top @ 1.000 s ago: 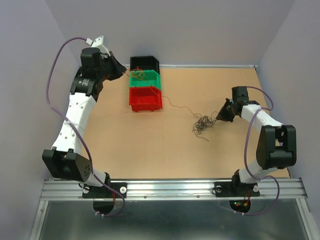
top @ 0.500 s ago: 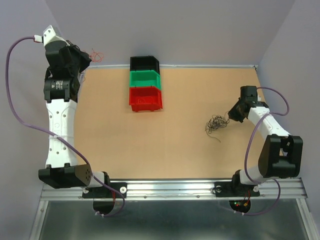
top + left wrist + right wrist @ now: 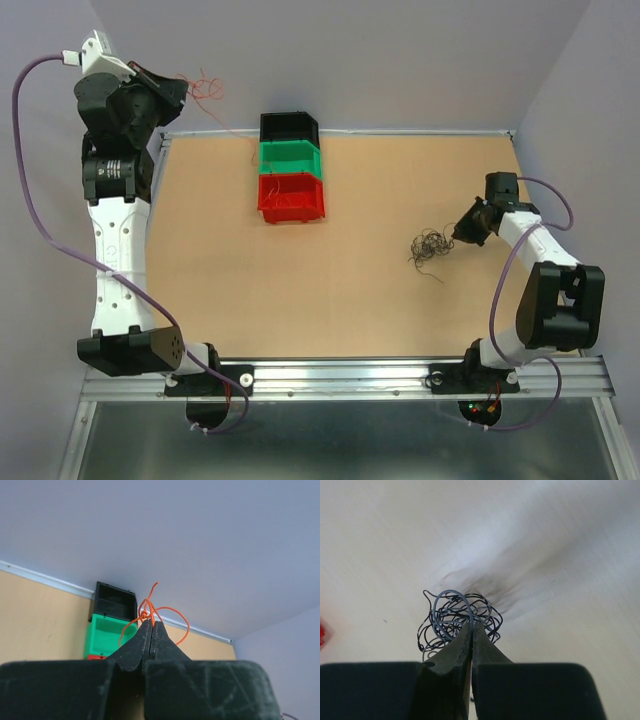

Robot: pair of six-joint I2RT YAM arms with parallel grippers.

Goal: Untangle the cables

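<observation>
Brown tabletop [image 3: 300, 300] and pale lilac walls are surrounding both arms. Compared with a second ago, we are seeing the left gripper [image 3: 168, 92] gone from the bins and raised to the upper left of the frame, against the wall. Its fingers are pressing together on a hair-thin, curly orange wire [image 3: 145, 613], whose loops are hanging in the air just beyond the fingertips. At the right of the frame, the right gripper [image 3: 463, 232] is sitting a little farther right than a second ago. Its fingers are closing on a dark tangle [image 3: 430, 247] of springy black and grey wire, which is lying on the table. Three glossy plastic bins are standing in a touching row at upper centre: black [image 3: 289, 127], green [image 3: 291, 158], red [image 3: 291, 198]. They are standing well apart from both grippers.
</observation>
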